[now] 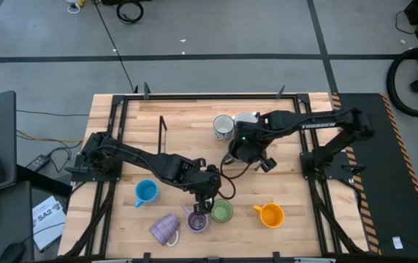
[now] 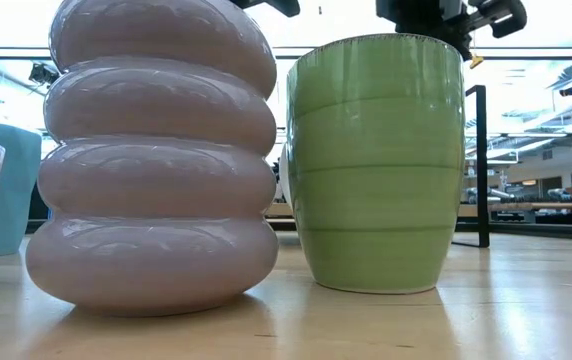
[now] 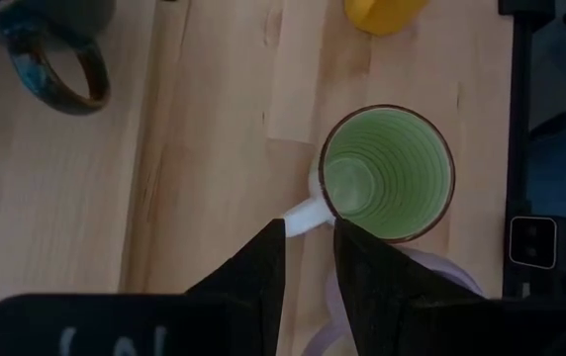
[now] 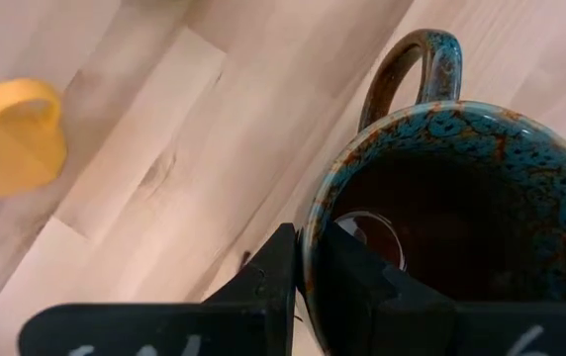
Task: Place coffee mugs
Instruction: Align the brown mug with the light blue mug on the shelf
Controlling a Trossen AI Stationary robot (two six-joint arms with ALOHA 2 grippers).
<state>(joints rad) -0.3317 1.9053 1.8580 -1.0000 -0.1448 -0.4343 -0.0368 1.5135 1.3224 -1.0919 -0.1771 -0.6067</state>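
**Right claw pinching a mug over the table**

The left claw (image 3: 309,259) is raised near the front of the table (image 1: 289,190), its two dark fingers above the white handle of the green mug (image 3: 387,174), which stands upright on the wood. Just beside the green mug stands a ribbed lilac mug (image 2: 156,150), the two nearly touching in the low view. A second lilac mug (image 1: 164,229) lies tipped on its side to the left of that, and the bright blue mug (image 1: 145,193) stands farther left.

The right claw (image 4: 308,265) is near the table's middle, pinching the rim of the dark brown-teal mug (image 4: 461,188), one finger inside the wall and one outside. That mug hangs clear of the wood.

The orange mug (image 1: 270,215) stands right of the green one, apart from it. Toward the back, the white patterned mug (image 1: 223,126) and a pale mug (image 1: 246,118) stand close together.
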